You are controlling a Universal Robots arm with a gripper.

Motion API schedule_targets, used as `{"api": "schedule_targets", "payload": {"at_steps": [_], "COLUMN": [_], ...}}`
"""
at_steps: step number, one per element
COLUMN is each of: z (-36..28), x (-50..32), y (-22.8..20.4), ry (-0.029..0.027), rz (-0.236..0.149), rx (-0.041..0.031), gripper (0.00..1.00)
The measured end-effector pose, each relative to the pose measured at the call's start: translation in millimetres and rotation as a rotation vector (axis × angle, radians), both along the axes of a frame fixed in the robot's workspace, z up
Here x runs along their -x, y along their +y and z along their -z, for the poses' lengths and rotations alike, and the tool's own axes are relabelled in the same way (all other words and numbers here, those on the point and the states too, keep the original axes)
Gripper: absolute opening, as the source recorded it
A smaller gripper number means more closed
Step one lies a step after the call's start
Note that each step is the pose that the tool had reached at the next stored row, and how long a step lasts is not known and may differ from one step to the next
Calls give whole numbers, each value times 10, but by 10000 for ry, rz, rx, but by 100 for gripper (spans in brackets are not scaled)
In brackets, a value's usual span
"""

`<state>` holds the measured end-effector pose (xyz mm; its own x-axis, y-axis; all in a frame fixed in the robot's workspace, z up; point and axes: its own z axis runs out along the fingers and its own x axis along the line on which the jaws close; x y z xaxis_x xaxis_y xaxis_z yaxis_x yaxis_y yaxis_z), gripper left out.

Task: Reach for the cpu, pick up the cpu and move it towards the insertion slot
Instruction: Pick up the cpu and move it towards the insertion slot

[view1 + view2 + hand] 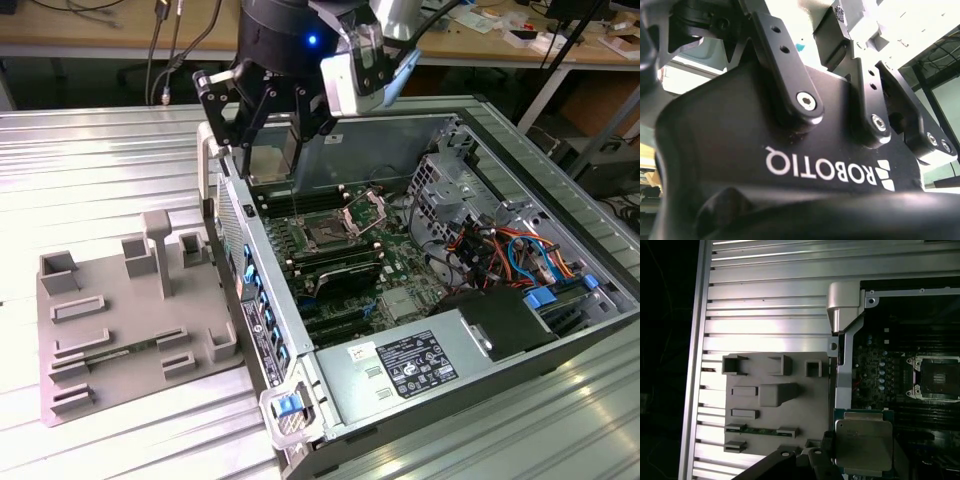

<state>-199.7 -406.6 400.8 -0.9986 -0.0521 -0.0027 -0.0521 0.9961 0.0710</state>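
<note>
We see the open case (480, 120) with the slot (327, 236) bare inside, the gripper (272, 135) above its wall with jaws closed on the cpu (863, 444), the grey tray (120, 330) beside the case

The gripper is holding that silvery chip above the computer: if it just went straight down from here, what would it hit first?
Probably the top edge of the case wall, short of the square socket. The gripper holds the chip pointing down, but depth is unclear.
</note>
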Motion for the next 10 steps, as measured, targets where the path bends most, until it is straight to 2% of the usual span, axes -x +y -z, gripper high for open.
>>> {"api": "schedule_targets", "payload": {"at_steps": [10], "z": [7], "x": [-100], "y": [0], "ry": [0], "rz": [0], "rx": [0], "gripper": [54]}}
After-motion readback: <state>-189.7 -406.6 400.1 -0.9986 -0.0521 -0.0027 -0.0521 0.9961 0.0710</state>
